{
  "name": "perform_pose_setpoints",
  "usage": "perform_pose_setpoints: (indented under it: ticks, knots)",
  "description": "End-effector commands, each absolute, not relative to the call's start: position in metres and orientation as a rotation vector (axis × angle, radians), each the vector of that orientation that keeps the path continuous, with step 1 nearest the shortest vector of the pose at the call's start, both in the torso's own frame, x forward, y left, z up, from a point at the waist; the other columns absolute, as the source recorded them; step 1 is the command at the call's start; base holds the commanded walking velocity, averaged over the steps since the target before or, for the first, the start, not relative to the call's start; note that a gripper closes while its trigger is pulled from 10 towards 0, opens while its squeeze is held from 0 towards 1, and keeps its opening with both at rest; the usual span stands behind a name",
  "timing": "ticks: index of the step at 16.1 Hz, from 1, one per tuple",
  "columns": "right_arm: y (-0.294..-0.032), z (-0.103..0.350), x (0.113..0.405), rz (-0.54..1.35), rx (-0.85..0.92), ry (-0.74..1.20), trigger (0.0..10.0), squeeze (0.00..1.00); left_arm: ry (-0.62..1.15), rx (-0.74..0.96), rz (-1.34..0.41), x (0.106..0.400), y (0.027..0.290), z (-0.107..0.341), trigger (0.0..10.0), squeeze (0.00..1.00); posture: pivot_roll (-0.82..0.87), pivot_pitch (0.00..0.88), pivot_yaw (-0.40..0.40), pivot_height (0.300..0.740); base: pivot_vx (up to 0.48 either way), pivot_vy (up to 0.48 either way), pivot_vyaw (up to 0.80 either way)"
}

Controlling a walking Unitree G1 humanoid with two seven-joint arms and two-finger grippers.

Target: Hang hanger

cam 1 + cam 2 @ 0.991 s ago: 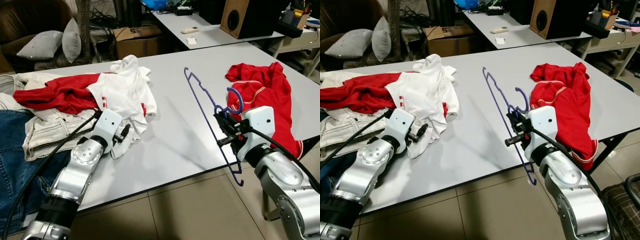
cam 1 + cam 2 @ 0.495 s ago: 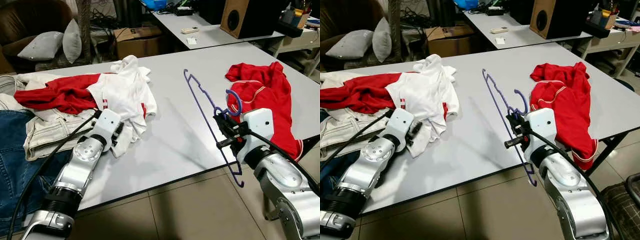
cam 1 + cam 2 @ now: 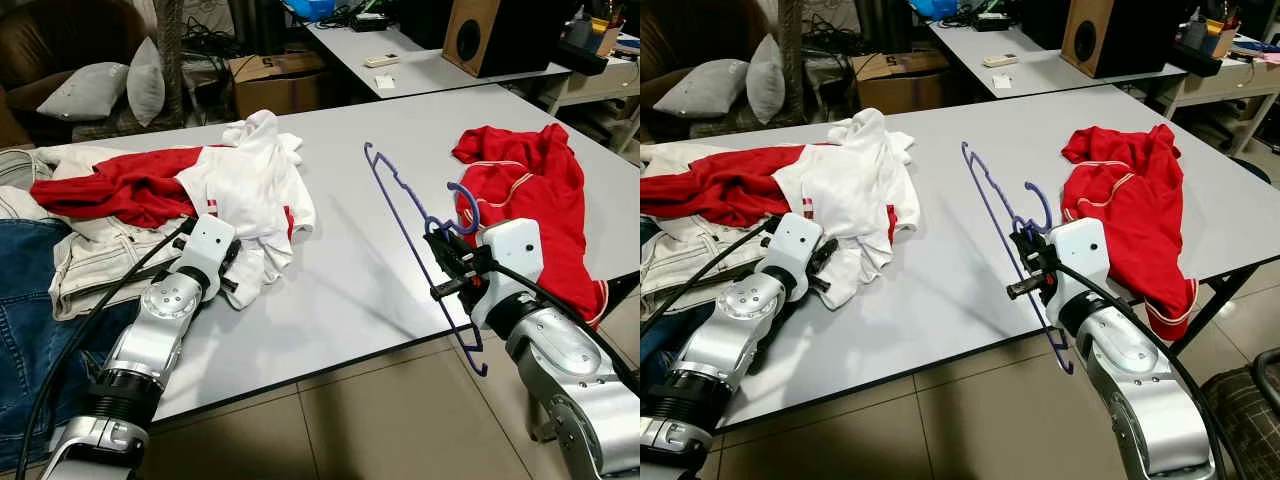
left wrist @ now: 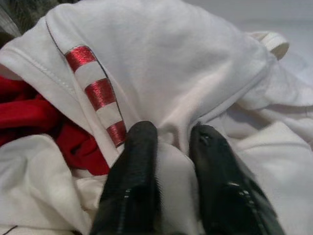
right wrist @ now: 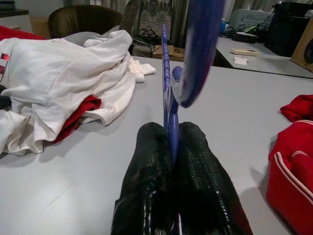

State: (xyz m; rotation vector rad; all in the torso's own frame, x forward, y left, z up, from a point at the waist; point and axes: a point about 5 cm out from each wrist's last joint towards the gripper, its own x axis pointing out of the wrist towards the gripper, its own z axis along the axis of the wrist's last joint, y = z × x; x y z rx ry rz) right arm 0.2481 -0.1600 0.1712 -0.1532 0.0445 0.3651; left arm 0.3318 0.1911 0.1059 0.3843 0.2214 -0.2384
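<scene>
Since a second ago, your left hand (image 3: 232, 268) has pushed forward into the near edge of the white shirt (image 3: 250, 185), and its fingers (image 4: 134, 166) now pinch a fold of that cloth between them, just beside the red-and-white striped trim (image 4: 98, 93). Your right hand (image 3: 447, 262) has barely shifted; it stays closed on the blue hanger (image 3: 405, 215), gripping the thin bar close under the hook, as the right wrist view shows with both black fingers (image 5: 151, 176) pressed flat against the bar. You hold the hanger above the grey table (image 3: 360, 290), tilted, with its far shoulder up over the middle of the table and its near end hanging down past the table's front edge. The hook curls up just beside the red shirt (image 3: 530, 200) that lies spread on the right part of the table, draping over the front edge. On the left, the white shirt lies on top of a second red garment (image 3: 115, 190), which rests on a pale jacket (image 3: 85, 260), with blue denim (image 3: 25, 300) at the far left. Beyond the table you can see a cardboard box (image 3: 275, 80), grey cushions (image 3: 100, 90) and a wooden speaker (image 3: 495, 35) on another table.
</scene>
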Motion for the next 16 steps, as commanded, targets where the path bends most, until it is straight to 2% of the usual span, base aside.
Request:
perform_pose_setpoints:
  ticks: [1, 4, 7, 11, 13, 14, 16]
  knots:
    - [-0.16, 0.172, 0.249, 0.365, -0.161, 0.032, 10.0, 0.0, 0.215, 0.352, -0.242, 0.333, 0.192, 0.107, 0.0, 0.0, 0.0, 0.0, 0.052, 0.74, 0.0, 0.0, 0.0]
    - [-0.16, 0.172, 0.249, 0.36, -0.166, 0.026, 10.0, 0.0, 0.103, 0.103, -0.386, 0.333, 0.177, 0.126, 0.0, 0.0, 0.0, 0.0, 0.055, 0.74, 0.0, 0.0, 0.0]
    - [-0.163, 0.173, 0.249, 0.35, -0.165, 0.022, 10.0, 0.0, 0.013, -0.088, -0.519, 0.332, 0.178, 0.15, 0.0, 0.0, 0.0, 0.0, 0.054, 0.74, 0.0, 0.0, 0.0]
    - [-0.166, 0.174, 0.25, 0.34, -0.162, 0.014, 10.0, 0.0, -0.174, -0.236, -0.663, 0.332, 0.181, 0.205, 0.0, 0.0, 0.0, 0.0, 0.051, 0.74, 0.0, 0.0, 0.0]
    - [-0.166, 0.174, 0.249, 0.344, -0.163, 0.012, 10.0, 0.0, -0.103, -0.082, -0.717, 0.329, 0.181, 0.204, 0.0, 0.0, 0.0, 0.0, 0.058, 0.74, 0.0, 0.0, 0.0]
    - [-0.166, 0.174, 0.249, 0.344, -0.164, 0.01, 10.0, 0.0, -0.105, -0.1, -0.734, 0.325, 0.182, 0.205, 0.0, 0.0, 0.0, 0.0, 0.061, 0.74, 0.0, 0.0, 0.0]
    - [-0.168, 0.175, 0.247, 0.333, -0.155, 0.008, 10.0, 0.0, -0.261, -0.31, -0.749, 0.314, 0.191, 0.237, 0.0, 0.0, 0.0, 0.0, 0.062, 0.74, 0.0, 0.0, 0.0]
